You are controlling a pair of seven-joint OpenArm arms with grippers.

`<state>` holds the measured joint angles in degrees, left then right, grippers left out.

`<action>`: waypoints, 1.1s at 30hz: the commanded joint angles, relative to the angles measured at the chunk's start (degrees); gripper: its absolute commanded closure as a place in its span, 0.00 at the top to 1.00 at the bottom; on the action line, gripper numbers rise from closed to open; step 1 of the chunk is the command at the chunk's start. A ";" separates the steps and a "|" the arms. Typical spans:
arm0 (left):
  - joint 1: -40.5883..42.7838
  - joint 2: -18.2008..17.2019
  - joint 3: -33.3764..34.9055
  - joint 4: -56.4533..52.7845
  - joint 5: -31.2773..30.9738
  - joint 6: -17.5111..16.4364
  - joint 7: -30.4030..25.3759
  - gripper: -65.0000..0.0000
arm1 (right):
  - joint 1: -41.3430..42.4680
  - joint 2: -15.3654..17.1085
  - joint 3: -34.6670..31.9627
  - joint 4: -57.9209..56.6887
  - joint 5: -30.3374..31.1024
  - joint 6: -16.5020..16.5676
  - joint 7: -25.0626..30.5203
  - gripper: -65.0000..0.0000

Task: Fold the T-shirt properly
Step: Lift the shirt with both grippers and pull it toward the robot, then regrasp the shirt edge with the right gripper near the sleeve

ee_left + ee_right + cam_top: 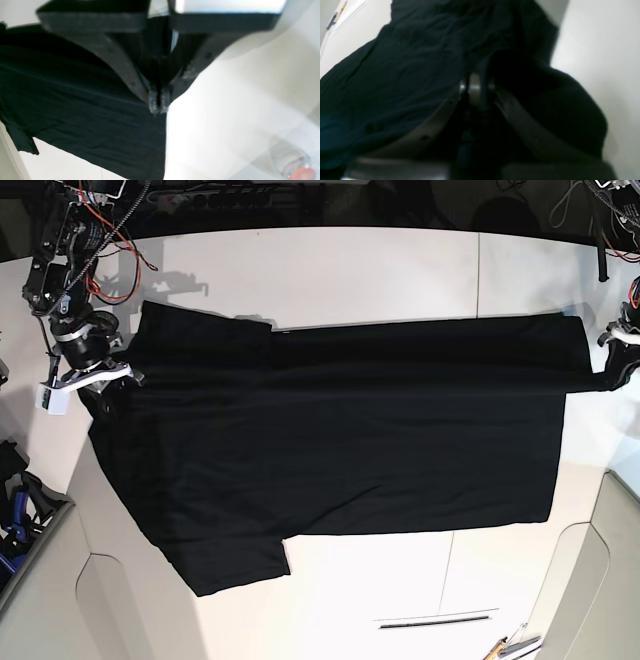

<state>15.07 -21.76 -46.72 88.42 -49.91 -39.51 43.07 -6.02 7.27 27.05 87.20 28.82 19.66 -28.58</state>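
**Operator:** Which step is in hand?

**Technician:** A lengthwise fold, by my judgement. The large plain black short-sleeved cloth T-shirt (pixel 340 430) lies spread on the white surface (pixel 400 270), stretched between the two claws. The left claw (pixel 158 102) is clenched on the cloth at the hem end; the wrist view shows its tips pinched together with fabric running up between them. The right claw (pixel 476 86) is clenched on the cloth at the shoulder end, with dark fabric bunched around its tips.

**Operator:** How does the shirt lie?

**Technician:** Its long axis runs straight from one claw to the other. The sleeves and shoulders are at the right claw; the hem is at the left claw. One sleeve (pixel 235 555) lies flat, well away from the right claw across the width of the garment. A strip along the claw-side edge appears already turned over the body. No print is visible, so the printed side is probably face down or folded in.

**Operator:** What does the next move call for?

**Technician:** Both claws need to lay the gripped edge down about where it is and let go. Tension between the claws has to be held until then so the fold line stays straight. Uneven lowering would probably skew the edge or bunch the cloth.

**Operator:** Anything else near the left claw?

**Technician:** A clear plastic bottle with an orange cap (pixel 293 160) appears in its wrist view, well apart from the cloth.
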 commanded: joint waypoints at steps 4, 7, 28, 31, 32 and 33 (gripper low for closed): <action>-0.28 -1.14 -0.42 0.70 -0.83 -0.49 -0.83 0.48 | 0.59 0.63 0.22 1.22 0.98 1.62 1.60 0.38; -0.28 -1.11 -0.44 0.70 -0.85 -0.49 -0.81 0.50 | 0.57 0.61 0.33 2.89 1.18 1.86 1.46 0.53; 0.35 -1.03 -0.44 0.72 -1.75 -0.49 0.94 0.50 | -16.85 -1.95 3.61 12.46 7.87 1.07 -12.35 0.52; 0.35 -0.94 -0.44 0.70 -1.73 -0.49 0.94 0.50 | -16.20 -1.90 3.52 6.86 11.52 1.68 -12.33 0.52; 0.35 -0.96 -0.44 0.70 -1.70 -0.49 0.94 0.50 | -15.98 -1.90 3.45 5.27 12.94 2.36 -12.31 0.52; 0.35 -0.96 -0.44 0.72 -1.70 -0.49 0.94 0.50 | -15.76 -1.90 3.34 3.96 14.14 3.30 -12.33 0.52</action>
<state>15.55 -21.61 -46.78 88.38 -50.39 -39.51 45.19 -21.56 5.08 30.46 90.83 44.07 23.57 -39.64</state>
